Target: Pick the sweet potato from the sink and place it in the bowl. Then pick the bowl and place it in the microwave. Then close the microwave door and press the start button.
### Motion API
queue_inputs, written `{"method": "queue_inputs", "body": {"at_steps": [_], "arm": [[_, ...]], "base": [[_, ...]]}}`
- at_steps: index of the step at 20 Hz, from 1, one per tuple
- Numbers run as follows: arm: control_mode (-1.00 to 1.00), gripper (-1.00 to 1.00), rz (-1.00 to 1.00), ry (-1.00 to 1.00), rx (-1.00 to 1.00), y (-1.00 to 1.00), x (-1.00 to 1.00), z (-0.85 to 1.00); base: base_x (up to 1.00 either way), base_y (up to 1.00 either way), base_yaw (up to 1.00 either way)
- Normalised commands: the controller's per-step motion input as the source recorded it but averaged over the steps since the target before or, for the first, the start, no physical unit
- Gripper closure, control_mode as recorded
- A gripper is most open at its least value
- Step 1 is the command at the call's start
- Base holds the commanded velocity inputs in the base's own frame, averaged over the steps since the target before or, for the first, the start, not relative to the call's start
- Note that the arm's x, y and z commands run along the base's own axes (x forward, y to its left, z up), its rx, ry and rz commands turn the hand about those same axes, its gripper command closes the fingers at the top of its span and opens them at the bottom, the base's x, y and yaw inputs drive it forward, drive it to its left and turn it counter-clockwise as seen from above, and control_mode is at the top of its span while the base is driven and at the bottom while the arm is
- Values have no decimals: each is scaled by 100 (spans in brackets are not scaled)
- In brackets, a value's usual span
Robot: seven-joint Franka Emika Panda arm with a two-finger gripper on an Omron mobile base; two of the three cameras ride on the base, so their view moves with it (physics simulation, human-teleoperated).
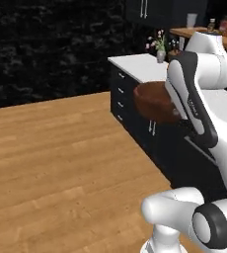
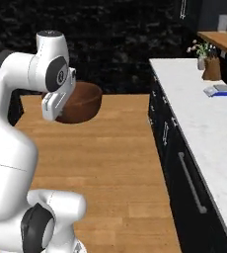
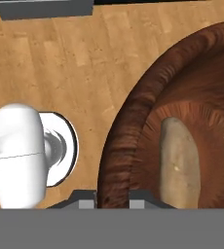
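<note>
The white arm is folded back on itself: from the base it rises, bends at a raised elbow and brings its hand in close to its own body, so that the bowl (image 1: 155,101) hangs in the air above the wooden floor (image 1: 61,158), well off the white counter (image 1: 140,66). In the left base view the bowl sits at about 9 o'clock of the dark-trimmed forearm link, half hidden behind it; in the right base view the same bowl (image 2: 81,103) peeks out at 3 o'clock of the wrist joint, level and upright.

The hand view looks straight down. The gripper (image 3: 112,200) stands at the 6 o'clock edge of that picture, its two finger tips (image 3: 86,200) narrowly apart with the bowl's (image 3: 133,126) rim wall running down between them, one tip outside the wall and one inside (a pinch on the rim, jaws narrow). The rest of the bowl spreads toward 1 o'clock from the grip.

The sweet potato (image 3: 179,163) lies lengthwise on the bowl's bottom, a pale tan tuber just inside the rim, at about 2 o'clock from the jaws and not touched by them.
</note>
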Motion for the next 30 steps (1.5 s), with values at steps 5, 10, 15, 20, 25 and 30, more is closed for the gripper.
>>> {"method": "queue_inputs", "body": {"at_steps": [5,10,15,20,25,30], "arm": [[100,100,0,0,0,0,0,0],[100,100,0,0,0,0,0,0],[100,100,0,0,0,0,0,0],[100,100,0,0,0,0,0,0],[100,100,0,0,0,0,0,0],[100,100,0,0,0,0,0,0]], "base": [[-3,-2,100],[-62,-46,85],[-24,-43,85],[-6,-70,75],[0,-92,59],[32,-85,55]]}}
